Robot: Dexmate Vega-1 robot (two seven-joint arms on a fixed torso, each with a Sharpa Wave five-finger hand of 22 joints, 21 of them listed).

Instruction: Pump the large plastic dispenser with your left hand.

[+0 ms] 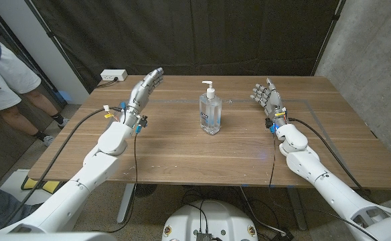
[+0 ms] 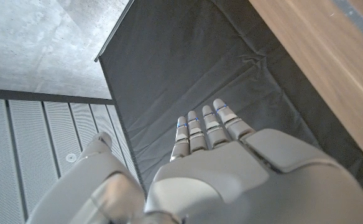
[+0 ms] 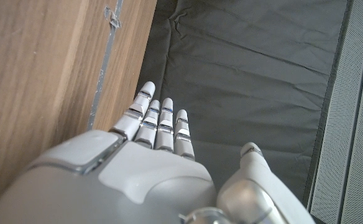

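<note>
We see the dispenser (image 1: 209,110) upright mid-surface (image 1: 182,154); our left hand (image 1: 146,88) and right hand (image 1: 266,96) flank it, fingers extended, holding nothing.

Even, fairly bright light falls from overhead in the head view; the wooden bench (image 1: 182,147) shows a soft sheen and only faint shadows under the arms. The clear dispenser (image 1: 209,110) catches small highlights. The picture is sharp at centre, with slight bending at the edges. In both wrist views the near hand surfaces look soft and blurred, while the dark curtain (image 2: 188,68) stays crisp.
</note>
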